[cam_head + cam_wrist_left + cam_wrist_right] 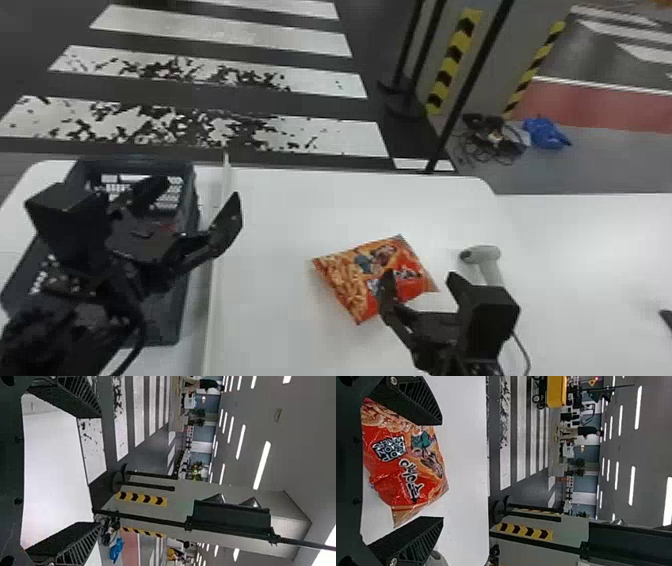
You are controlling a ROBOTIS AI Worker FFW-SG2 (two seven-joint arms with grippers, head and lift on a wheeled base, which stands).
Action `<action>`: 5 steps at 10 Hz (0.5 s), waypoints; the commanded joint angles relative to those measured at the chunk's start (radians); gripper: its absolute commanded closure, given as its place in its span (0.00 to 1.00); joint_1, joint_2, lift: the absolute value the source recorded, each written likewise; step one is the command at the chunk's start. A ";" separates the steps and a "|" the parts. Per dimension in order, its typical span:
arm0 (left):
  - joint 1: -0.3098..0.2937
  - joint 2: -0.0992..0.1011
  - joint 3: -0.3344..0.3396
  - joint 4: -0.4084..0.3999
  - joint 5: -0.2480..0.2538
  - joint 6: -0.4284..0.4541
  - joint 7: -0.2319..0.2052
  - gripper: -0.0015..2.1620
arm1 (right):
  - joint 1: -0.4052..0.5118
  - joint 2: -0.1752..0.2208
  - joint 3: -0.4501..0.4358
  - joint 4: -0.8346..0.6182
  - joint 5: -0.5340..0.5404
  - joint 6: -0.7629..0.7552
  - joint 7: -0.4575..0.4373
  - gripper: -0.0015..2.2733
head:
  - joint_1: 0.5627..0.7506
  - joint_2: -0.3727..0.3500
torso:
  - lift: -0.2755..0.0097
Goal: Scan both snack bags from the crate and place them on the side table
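Beyond the white table, I have a dark floor with broad white stripes, and a grey pillar at far right. At left sits the dark crate, with my left gripper over it, its two fingers spread well apart. A pale divider runs just right of the crate. Right of that, the snack bag lies flat on the table, orange and red, glossy and creased, printed with curly snacks and cartoon figures. My right gripper is at the bag's near right side, fingers apart; I can't tell whether either one touches it. The pale scanner is farther right, near the bag, and another white surface begins beyond it.

My left wrist view gives me bare tabletop between the fingers and long ceiling lights; my right wrist view gives me the bag's pale lettering and a yellow machine across the room
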 commanded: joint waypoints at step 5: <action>0.201 0.025 0.178 -0.086 -0.015 -0.167 -0.003 0.01 | -0.133 0.000 -0.128 0.124 -0.186 0.139 0.092 0.03 | 0.70 0.37 | 0.62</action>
